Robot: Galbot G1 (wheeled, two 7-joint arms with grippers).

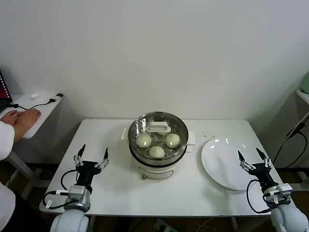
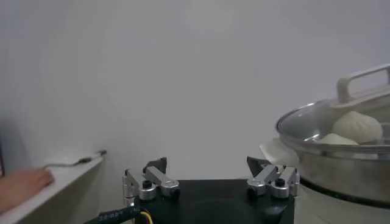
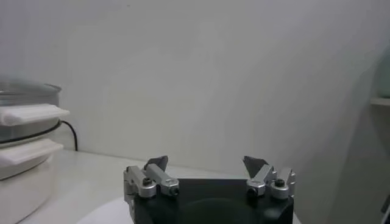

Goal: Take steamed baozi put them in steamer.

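**Operator:** Head view first. Both arms are held well above the near table (image 1: 120,193) edge. My left end effector (image 1: 91,157) is spread wide and empty, with the steamer (image 1: 158,145) ahead and off toward my right arm. My right end effector (image 1: 251,158) is released too, hovering over the near rim of the white plate (image 1: 219,162), which has nothing on it.

**Partner:** And the baozi?

**Operator:** I see three baozi (image 1: 156,151) already in the basket, under the glass lid (image 1: 158,126). A fourth may be hidden by the lid handle; I cannot tell.

**Partner:** Left wrist view?

**Operator:** My left end effector (image 2: 210,173) is unclenched, gripping nothing. The steamer (image 2: 341,170) is close ahead to one side, buns (image 2: 356,126) pale behind the lid (image 2: 317,119).

**Partner:** Right wrist?

**Operator:** Right end effector (image 3: 210,170) gapes, empty; the steamer (image 3: 27,131) stands well off.

**Partner:** So which step?

**Operator:** I judge the loading is finished or nearly so. Any further bun would call for lifting that lid first.
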